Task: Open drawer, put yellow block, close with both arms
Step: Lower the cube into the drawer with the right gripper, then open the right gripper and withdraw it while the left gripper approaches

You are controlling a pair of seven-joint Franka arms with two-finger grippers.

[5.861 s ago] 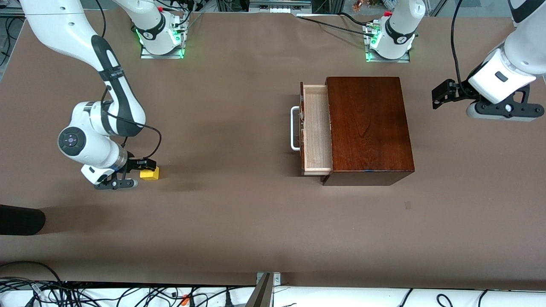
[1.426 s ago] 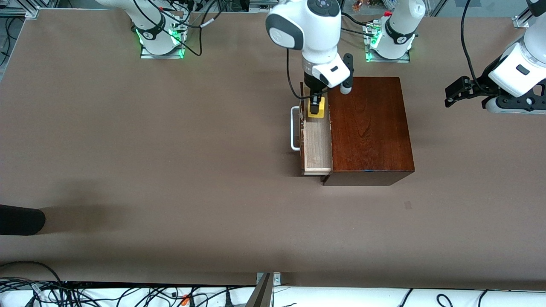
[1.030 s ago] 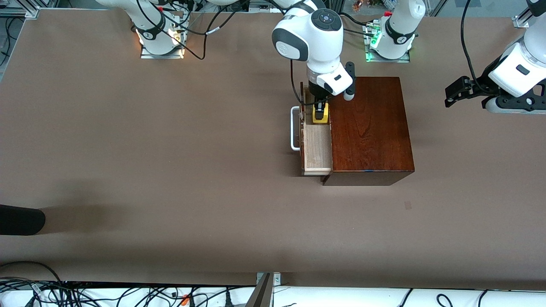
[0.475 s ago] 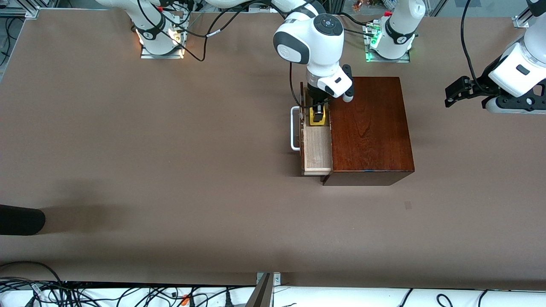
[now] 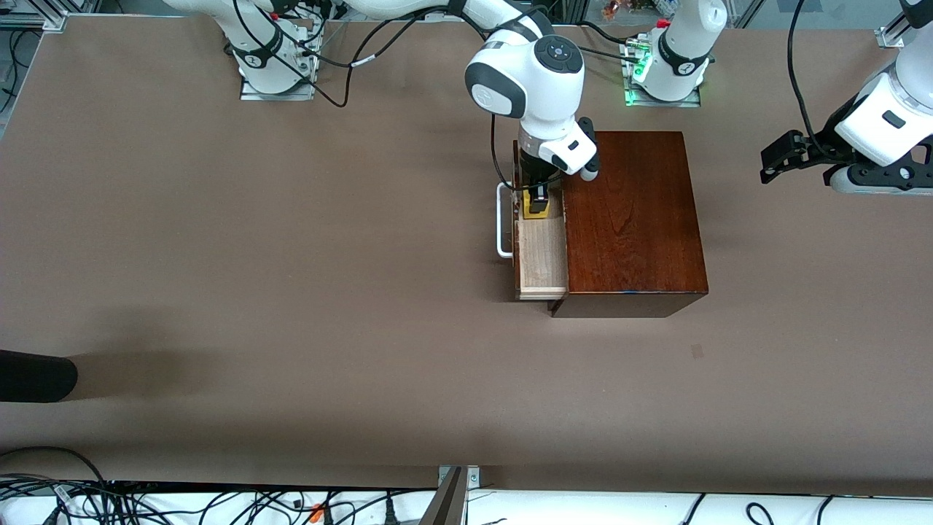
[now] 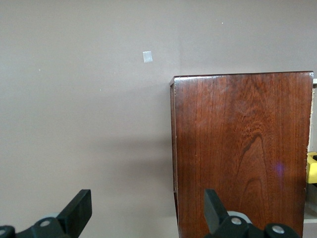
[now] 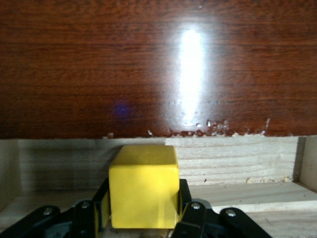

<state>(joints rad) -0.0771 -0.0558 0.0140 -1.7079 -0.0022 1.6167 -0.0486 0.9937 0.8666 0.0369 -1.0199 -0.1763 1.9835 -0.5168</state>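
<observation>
**Drawer stands open with the yellow block held low inside it**

Drawer (image 5: 541, 251), the sliding tray of a dark reddish-brown polished wooden box (image 5: 628, 219), is pulled out toward the right arm's end of the table, its white U-shaped bar handle (image 5: 501, 220) on its front. The part of the pale light-wood floor nearer the front camera is bare. Farther from that camera, over the same tray, the small bright yellow cube (image 5: 536, 208) sits between the black fingers of the right gripper (image 5: 538, 198), which is pinched on it from both sides. In the right wrist view the yellow block (image 7: 143, 185) is down within the drawer's pale walls, with the box's glossy dark front edge just above it; whether its underside touches the floor cannot be told. The brown table (image 5: 291, 292) carries the box. The left gripper (image 5: 774, 160) waits in the air near the left arm's end of the table, well apart from the box, its jaws spread wide.
</observation>
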